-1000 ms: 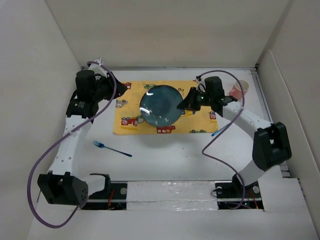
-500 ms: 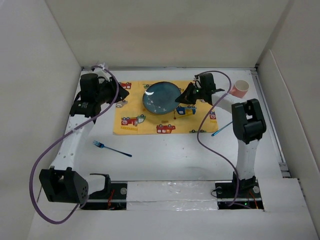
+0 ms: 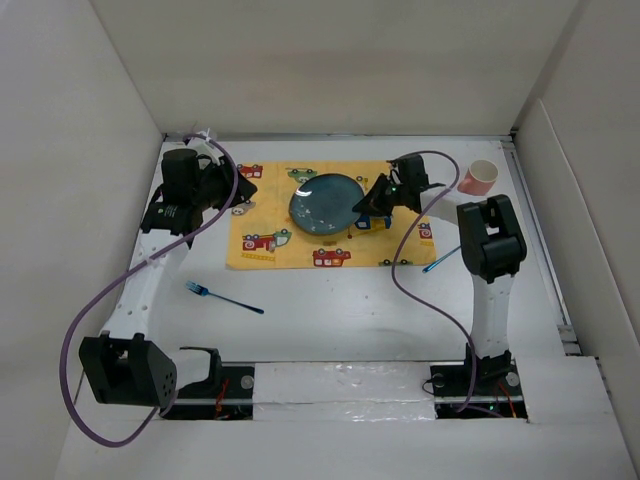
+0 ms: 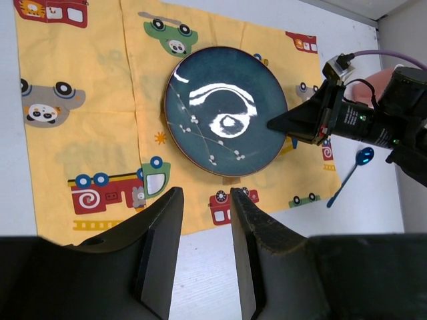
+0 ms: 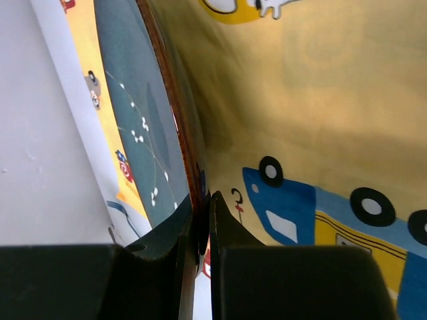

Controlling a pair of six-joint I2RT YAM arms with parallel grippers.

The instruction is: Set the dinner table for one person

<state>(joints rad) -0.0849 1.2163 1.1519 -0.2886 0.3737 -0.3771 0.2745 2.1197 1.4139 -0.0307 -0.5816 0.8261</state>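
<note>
A dark blue plate (image 3: 325,203) is over the middle of the yellow car-print placemat (image 3: 260,245), which lies on the white dinner table (image 3: 340,310). My right gripper (image 3: 366,205) is shut on the plate's right rim. In the right wrist view the jaws (image 5: 201,203) pinch the brown rim of the plate (image 5: 130,113) close over the placemat (image 5: 300,93). I cannot tell whether the plate rests on it. My left gripper (image 3: 243,190) is open and empty at the placemat's left edge. In the left wrist view it (image 4: 203,197) hovers over the placemat's edge, short of the plate (image 4: 223,110).
A blue fork (image 3: 222,297) lies on the table in front of the placemat, at the left. A blue spoon (image 3: 440,262) lies right of the placemat and also shows in the left wrist view (image 4: 348,175). A pink cup (image 3: 478,177) stands at the back right.
The right gripper carried the plate back and down over the placemat, its arm folding up. The plate then shifted slightly nearer. The left gripper sank a little.
</note>
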